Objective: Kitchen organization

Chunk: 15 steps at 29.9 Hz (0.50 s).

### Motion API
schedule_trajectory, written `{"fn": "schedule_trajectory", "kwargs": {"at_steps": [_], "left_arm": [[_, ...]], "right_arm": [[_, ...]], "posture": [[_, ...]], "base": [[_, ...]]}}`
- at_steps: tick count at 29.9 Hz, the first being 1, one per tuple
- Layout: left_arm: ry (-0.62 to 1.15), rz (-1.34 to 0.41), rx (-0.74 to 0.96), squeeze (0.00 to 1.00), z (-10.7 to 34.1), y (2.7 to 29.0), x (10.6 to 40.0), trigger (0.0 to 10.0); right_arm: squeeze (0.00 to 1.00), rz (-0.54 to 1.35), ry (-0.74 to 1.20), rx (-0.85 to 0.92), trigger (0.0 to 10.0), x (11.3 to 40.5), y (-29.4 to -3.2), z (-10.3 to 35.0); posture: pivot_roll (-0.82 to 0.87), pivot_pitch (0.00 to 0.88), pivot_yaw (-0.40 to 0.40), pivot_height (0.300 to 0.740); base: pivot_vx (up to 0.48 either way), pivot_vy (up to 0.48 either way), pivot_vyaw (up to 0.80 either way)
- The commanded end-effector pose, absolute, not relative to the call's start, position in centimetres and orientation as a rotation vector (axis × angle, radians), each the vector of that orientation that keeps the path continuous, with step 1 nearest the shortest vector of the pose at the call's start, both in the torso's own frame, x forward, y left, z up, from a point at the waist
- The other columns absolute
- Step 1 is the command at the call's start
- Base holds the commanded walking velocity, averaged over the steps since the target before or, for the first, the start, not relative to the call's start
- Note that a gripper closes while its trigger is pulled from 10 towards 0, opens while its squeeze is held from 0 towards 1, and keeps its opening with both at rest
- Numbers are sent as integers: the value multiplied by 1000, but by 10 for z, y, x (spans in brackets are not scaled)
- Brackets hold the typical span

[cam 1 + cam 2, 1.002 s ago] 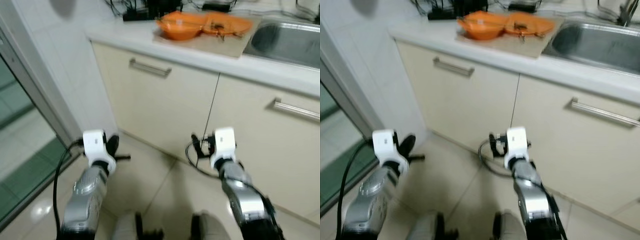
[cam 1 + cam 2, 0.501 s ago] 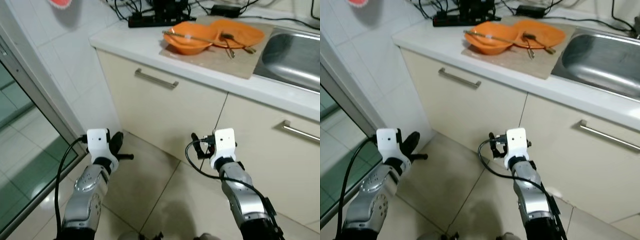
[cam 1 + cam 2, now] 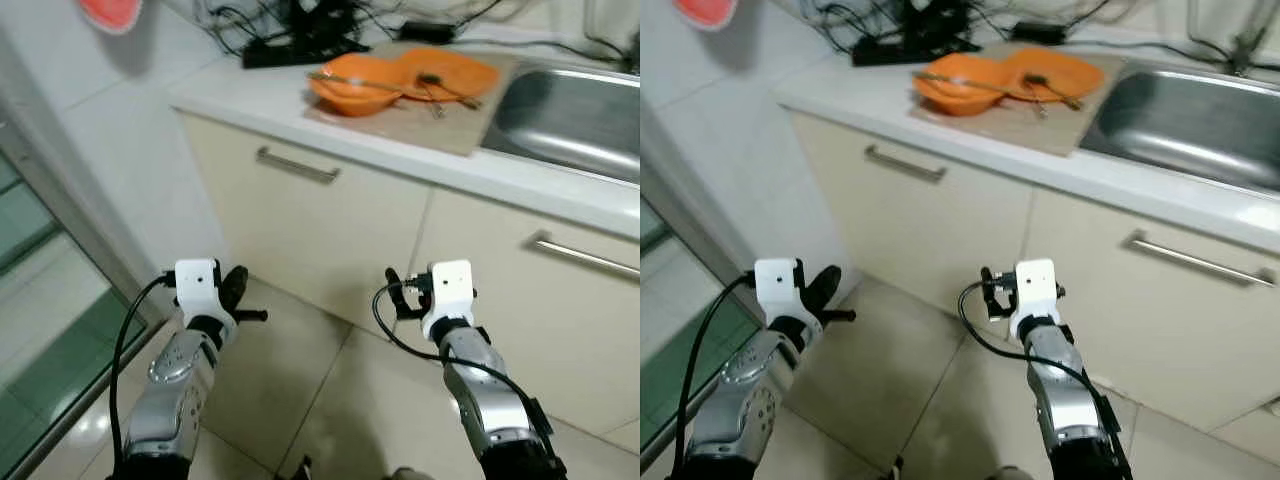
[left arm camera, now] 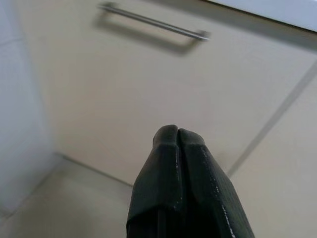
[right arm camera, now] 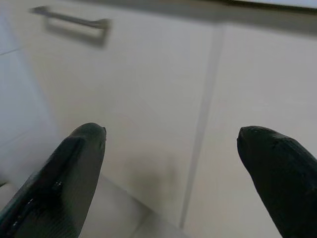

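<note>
Left gripper point(image 4: 176, 136) low, pinched | right gripper point(image 5: 171, 144) low, spread | facing cabinet point(image 3: 330, 230)

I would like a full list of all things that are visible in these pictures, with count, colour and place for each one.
orange dishes: two, orange, side by side on the board on the counter
utensils: several, metal, lying in and across the dishes
board: one, light brown, on the counter beside the sink
sink: one, steel, set in the counter at the right
power strip: one, black, with cables, at the back of the counter
cabinet doors: two, cream, under the counter
handles: two, metal, one on each door
left gripper: black fingers shut, low before the cabinet
right gripper: black fingers open, low before the cabinet
</note>
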State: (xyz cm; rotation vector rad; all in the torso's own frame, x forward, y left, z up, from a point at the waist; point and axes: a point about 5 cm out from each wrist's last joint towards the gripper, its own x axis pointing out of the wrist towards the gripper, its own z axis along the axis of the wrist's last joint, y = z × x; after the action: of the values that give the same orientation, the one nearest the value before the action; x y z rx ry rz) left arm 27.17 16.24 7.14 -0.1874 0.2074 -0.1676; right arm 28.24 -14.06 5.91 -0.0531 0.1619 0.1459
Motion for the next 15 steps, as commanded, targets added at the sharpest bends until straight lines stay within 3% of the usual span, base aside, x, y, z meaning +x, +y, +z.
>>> {"fn": "schedule_trajectory", "kwargs": {"at_steps": [1, 15], "left_arm": [[205, -181, -164, 0, 72, 163, 272, 10000], [215, -198, -167, 0, 69, 161, 270, 10000]], "right_arm": [[0, 155, 152, -39, 10000, 283, -138, 61], [0, 150, 155, -37, 10000, 282, -139, 59]], "posture": [[-51, 14, 57, 740], [-52, 15, 59, 740]], "base": [[0, 0, -763], [0, 0, -763]]}}
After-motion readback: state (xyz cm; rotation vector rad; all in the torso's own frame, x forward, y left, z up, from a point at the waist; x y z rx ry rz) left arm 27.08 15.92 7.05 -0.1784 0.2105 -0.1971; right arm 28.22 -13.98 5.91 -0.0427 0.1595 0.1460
